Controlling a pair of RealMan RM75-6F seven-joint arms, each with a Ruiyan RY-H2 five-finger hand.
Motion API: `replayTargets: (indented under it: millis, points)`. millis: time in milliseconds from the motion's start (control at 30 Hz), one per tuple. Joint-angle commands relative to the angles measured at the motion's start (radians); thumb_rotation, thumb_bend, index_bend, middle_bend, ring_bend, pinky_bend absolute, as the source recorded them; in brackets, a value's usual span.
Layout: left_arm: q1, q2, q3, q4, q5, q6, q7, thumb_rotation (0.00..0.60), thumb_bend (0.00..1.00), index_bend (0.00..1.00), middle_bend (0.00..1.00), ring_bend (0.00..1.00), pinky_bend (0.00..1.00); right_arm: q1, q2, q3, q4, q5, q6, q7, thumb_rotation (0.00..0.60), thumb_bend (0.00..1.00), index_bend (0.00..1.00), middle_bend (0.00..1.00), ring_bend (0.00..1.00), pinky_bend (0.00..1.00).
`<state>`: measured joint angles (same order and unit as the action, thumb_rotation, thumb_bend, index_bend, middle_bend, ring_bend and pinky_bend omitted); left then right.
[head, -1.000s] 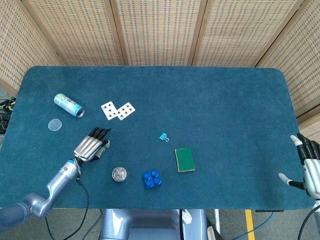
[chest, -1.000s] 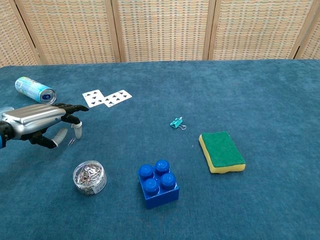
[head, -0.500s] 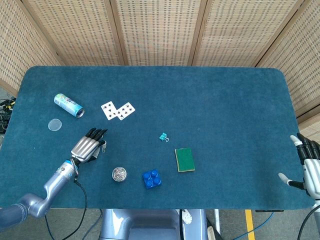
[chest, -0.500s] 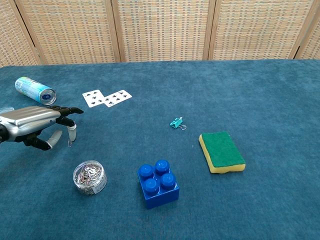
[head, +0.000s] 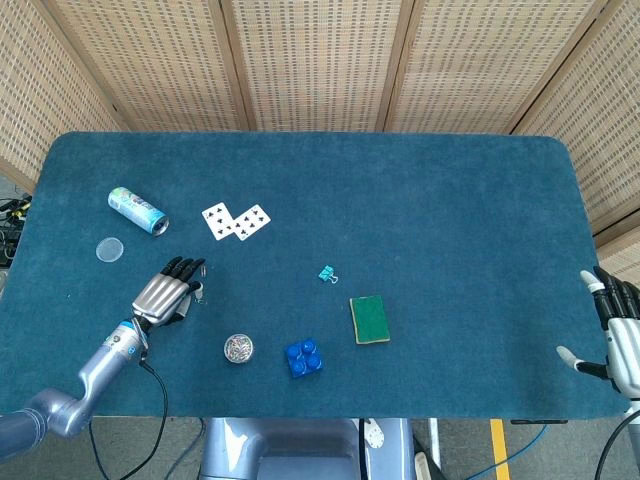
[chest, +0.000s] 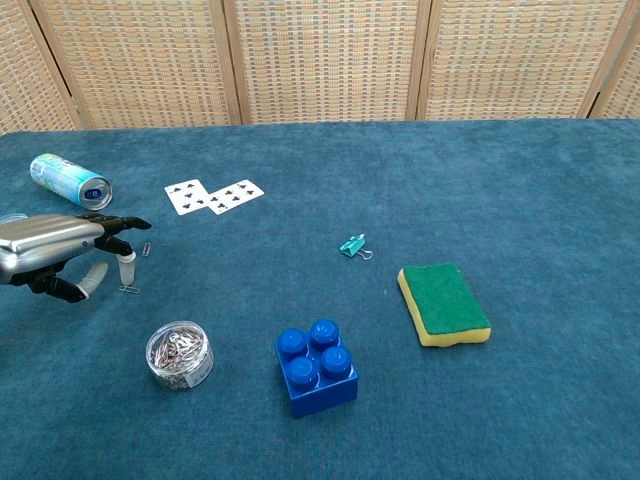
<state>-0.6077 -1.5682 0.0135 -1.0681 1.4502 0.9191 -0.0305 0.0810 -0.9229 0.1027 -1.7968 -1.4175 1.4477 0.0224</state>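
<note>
Back toward seven o'clock went the left robot hand (head: 163, 296), leaving a paper clip (head: 200, 298) on the worktop (head: 430, 200). From the chest, its fingers (chest: 112, 222) are spread, holding nothing. Another paper clip (chest: 130, 290) lies just below them. Right robot hand (head: 620, 335) hangs open at four o'clock.

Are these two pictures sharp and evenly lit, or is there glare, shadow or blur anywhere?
Head view: soft, even light, no glare on the table; the left hand and right hand look sharp. Chest view: the blue brick and sponge cast only faint shadows; the can shows a small shine; the tiny paper clips by the left hand are hard to make out.
</note>
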Motion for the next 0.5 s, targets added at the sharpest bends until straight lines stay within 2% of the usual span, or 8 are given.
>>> replayTargets:
  millis: [33,200,500]
  points:
    - [0.008,0.008,-0.005,-0.002,0.02,0.039,-0.046,0.6,0.72,0.44,0.0,0.0,0.0,0.0,0.0,0.0,0.0,0.0,-0.001,-0.001,0.6,0.0,0.0,0.0,0.0,0.0]
    - [0.012,0.021,-0.004,0.011,0.039,0.066,-0.082,0.6,0.53,0.43,0.0,0.0,0.0,0.002,-0.001,-0.001,-0.001,-0.001,-0.004,-0.001,0.6,0.0,0.0,0.0,0.0,0.0]
    - [0.018,0.006,-0.008,0.023,0.03,0.064,-0.084,0.6,0.49,0.47,0.0,0.0,0.0,0.001,0.001,-0.001,0.0,-0.001,-0.003,0.004,0.6,0.0,0.0,0.0,0.0,0.0]
